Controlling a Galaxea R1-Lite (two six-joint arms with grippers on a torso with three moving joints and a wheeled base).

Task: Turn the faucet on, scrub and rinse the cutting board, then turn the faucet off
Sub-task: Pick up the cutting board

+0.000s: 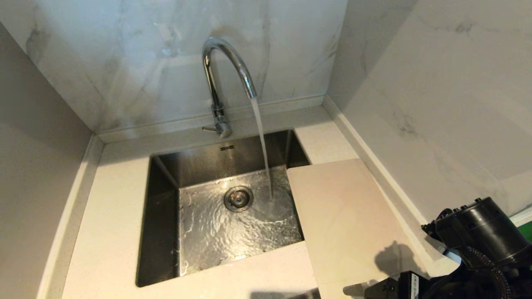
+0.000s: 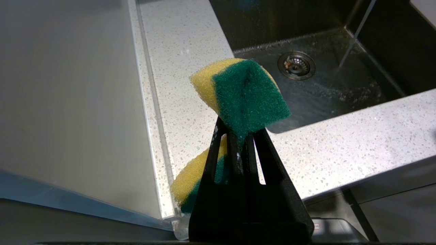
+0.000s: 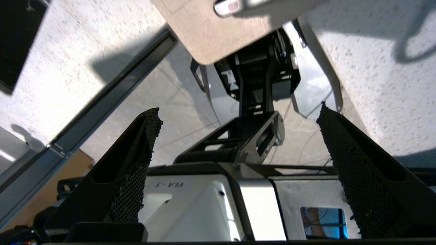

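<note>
Water runs from the chrome faucet (image 1: pixel 220 79), whose small lever (image 1: pixel 210 129) sticks out at its base, into the steel sink (image 1: pixel 160 224). To the right of the sink the pale beige cutting board (image 1: pixel 349 224) lies flat on the counter, its left edge over the basin. A rounded corner of the cutting board (image 3: pixel 204 37) shows in the right wrist view. My right gripper (image 3: pixel 238 115) is open with nothing between its mesh-padded fingers (image 3: pixel 143 143), low at the counter's front right near the board. My left gripper (image 2: pixel 238 132) is shut on a yellow and green sponge (image 2: pixel 245 95), held over the counter left of the sink.
Marble walls close the counter at the back and right, and a plain grey wall (image 1: pixel 37 166) stands on the left. The sink drain (image 1: pixel 238 198) sits mid-basin. My right arm (image 1: pixel 478 236) fills the lower right corner. Speckled white counter (image 2: pixel 340 143) runs along the sink's front.
</note>
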